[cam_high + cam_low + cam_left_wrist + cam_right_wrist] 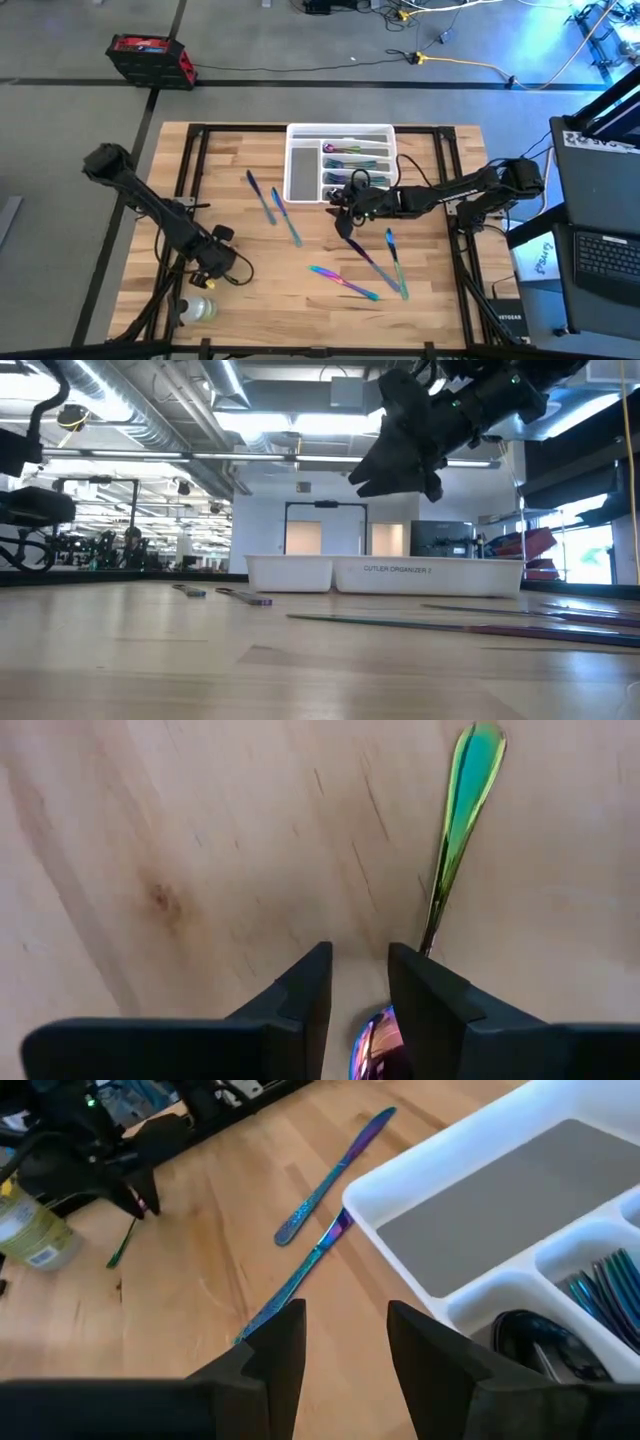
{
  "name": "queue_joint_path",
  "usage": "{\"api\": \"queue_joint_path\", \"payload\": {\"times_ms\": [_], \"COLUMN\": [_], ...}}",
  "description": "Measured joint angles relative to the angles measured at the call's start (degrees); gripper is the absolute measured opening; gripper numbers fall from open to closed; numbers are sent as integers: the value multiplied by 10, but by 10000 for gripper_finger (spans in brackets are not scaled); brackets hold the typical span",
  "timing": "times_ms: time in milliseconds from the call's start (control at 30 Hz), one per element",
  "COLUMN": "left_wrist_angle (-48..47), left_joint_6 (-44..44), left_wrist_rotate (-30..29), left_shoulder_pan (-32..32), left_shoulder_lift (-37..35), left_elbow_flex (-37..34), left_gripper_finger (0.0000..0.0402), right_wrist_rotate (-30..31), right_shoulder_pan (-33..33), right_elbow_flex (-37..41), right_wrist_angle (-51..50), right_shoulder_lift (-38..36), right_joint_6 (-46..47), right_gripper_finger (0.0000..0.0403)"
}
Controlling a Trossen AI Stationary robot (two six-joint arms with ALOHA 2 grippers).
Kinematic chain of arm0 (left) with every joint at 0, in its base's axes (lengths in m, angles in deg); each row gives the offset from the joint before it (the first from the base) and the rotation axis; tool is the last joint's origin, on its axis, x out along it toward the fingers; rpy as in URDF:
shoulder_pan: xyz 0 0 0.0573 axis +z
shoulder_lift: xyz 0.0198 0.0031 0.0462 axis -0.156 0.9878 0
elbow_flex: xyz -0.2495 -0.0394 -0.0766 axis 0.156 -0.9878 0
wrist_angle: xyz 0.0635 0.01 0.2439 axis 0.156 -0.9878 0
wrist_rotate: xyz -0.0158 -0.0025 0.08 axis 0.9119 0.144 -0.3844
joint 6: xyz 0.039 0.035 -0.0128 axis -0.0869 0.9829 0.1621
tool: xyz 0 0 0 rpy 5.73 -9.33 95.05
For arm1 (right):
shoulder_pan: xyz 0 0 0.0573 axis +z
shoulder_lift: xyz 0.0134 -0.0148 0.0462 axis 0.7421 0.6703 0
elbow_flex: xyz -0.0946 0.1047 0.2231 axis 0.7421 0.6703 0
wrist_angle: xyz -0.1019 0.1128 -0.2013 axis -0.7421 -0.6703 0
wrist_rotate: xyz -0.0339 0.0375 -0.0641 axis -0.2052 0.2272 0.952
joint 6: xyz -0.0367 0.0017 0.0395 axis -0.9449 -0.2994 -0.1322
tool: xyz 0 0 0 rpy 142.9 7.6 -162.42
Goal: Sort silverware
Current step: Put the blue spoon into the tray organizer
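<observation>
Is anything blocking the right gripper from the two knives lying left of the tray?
Nothing visible does. The right gripper hangs empty above the table by the tray; bare wood lies between it and the two knives.
</observation>
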Motion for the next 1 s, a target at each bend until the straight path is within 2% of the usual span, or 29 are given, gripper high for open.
{"api": "queue_joint_path", "payload": {"times_ms": [200,367,1000], "left_wrist_angle": [-4,-7,18], "left_joint_6": [-22,-18,1], "left_wrist_rotate": [3,10,27], "left_shoulder_pan": [-11,-33,-38], "left_shoulder_lift": [-47,-51,55], "left_elbow_flex": [11,9,11], "left_gripper_finger": [86,86,85], "right_wrist_rotate": [6,8,21], "right_shoulder_pan": [0,1,1], "right_elbow_flex": [0,0,0], "right_wrist_angle": [-7,-12,-36], "right_shoulder_lift": [0,0,0], "right_joint_6": [17,18,15], "right_gripper_finger": [127,127,127]}}
